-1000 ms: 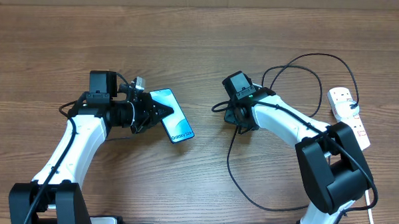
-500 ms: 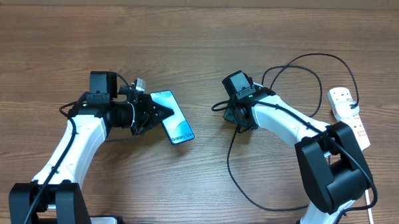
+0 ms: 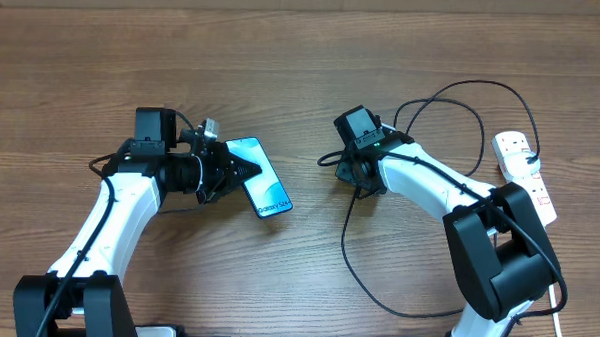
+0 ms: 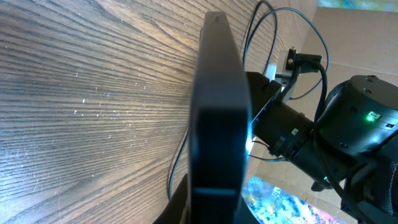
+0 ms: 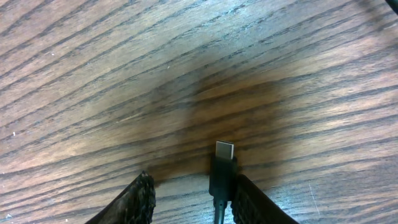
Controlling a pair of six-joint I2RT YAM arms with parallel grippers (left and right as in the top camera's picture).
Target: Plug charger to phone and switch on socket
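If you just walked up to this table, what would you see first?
The slim smartphone with a glowing light-blue screen shines left of centre over the brown wooden table, clamped by the left gripper. The long thin black charger cable loops on the right, its plug tip sitting between the fingers of the right gripper.

a brown wood-grain table [image 3: 304, 49] spans nearly the whole view.
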